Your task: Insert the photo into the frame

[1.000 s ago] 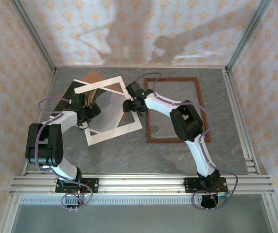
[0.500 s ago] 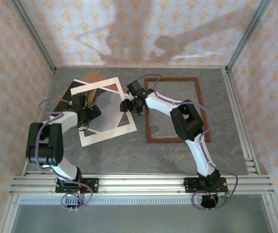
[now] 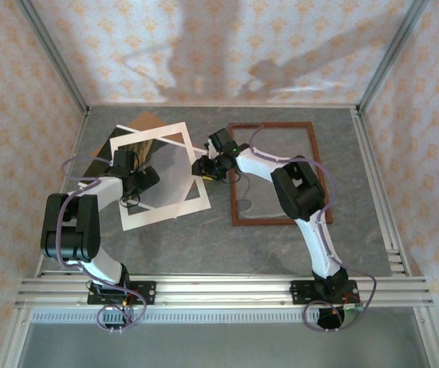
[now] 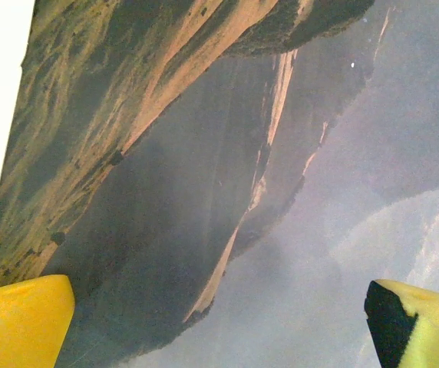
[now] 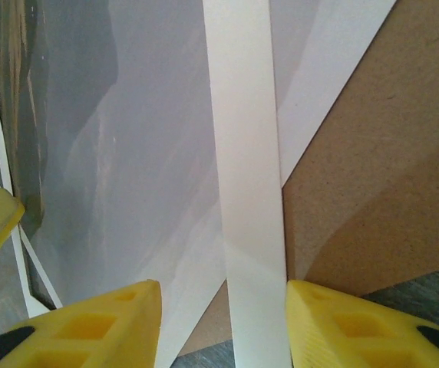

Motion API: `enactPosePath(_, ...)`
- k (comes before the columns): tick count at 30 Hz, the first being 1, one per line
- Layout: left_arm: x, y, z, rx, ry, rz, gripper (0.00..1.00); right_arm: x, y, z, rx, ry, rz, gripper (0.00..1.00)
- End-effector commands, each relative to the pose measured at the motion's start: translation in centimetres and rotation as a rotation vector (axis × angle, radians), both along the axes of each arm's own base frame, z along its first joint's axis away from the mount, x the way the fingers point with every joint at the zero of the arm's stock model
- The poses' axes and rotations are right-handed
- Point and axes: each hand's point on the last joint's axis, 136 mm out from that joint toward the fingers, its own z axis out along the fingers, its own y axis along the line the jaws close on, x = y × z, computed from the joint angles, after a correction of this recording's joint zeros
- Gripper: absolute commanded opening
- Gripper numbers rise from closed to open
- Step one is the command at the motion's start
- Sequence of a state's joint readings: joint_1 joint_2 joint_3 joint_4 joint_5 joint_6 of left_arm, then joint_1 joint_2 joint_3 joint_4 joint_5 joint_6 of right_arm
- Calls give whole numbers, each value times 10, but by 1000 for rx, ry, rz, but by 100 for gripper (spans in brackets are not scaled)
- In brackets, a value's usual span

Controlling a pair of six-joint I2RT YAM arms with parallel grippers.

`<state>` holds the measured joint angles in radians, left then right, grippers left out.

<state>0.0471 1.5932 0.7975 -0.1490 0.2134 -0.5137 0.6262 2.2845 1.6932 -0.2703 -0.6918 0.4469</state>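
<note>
A grey stone-look table (image 3: 204, 245) sits between papered walls (image 3: 204, 46). The frame (image 3: 269, 124) lies at its right, and the photo (image 3: 173, 172) lies at the left on brown cardboard (image 3: 149, 123), a white mat (image 3: 166, 215) askew over it. The left gripper (image 3: 131, 182) hangs wide open over the photo, while the right gripper (image 3: 204, 169) straddles the mat's strip, jaws apart.

A white cardboard border mat (image 3: 166, 216) lies tilted between the left gripper (image 3: 133, 190) and right gripper (image 3: 202, 170). A thin reddish-brown wooden frame (image 3: 273, 124) lies beyond the right gripper.

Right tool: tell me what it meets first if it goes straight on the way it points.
Probably the white mat: its strip lies dead ahead of the right tool, between its fingers; depth is unclear.
</note>
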Motion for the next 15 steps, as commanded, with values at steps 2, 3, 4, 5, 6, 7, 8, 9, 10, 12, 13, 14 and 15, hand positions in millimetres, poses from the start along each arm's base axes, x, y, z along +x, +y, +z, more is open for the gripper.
enactPosePath(2, 0, -6, 4, -8, -13, -29, 97, -9, 12, 27, 89, -19, 35, 41)
enactPosePath(3, 1, -6, 6, -10, -18, -28, 97, -9, 12, 28, 97, -19, 36, 41)
enactPosePath(4, 2, -6, 7, -11, -20, -29, 97, -10, 12, 29, 101, -19, 37, 40)
enactPosePath(5, 1, -7, 6, -14, -18, -27, 97, -11, 12, 28, 104, -19, 36, 39)
enactPosePath(6, 1, -7, 6, -15, -18, -28, 97, -11, 11, 29, 105, -21, 35, 38)
enactPosePath(7, 1, -7, 4, -16, -14, -28, 97, -11, 10, 30, 107, -22, 36, 37)
enactPosePath(8, 1, -7, 4, -19, -16, -28, 97, -12, 10, 31, 114, -22, 35, 36)
enactPosePath(9, 0, -7, 2, -20, -11, -26, 97, -12, 9, 31, 122, -18, 35, 35)
enactPosePath(10, 0, -8, 2, -21, -11, -27, 97, -12, 10, 32, 135, -14, 36, 34)
enactPosePath(12, -1, -8, 0, -25, -9, -27, 97, -13, 11, 33, 165, -8, 35, 32)
enactPosePath(13, 0, -8, 0, -26, -11, -27, 97, -13, 11, 35, 179, -6, 37, 31)
enactPosePath(14, -1, -9, 1, -28, -11, -27, 97, -14, 13, 37, 194, -8, 42, 29)
enactPosePath(15, 0, -9, 1, -28, -12, -26, 97, -15, 13, 38, 205, -8, 46, 28)
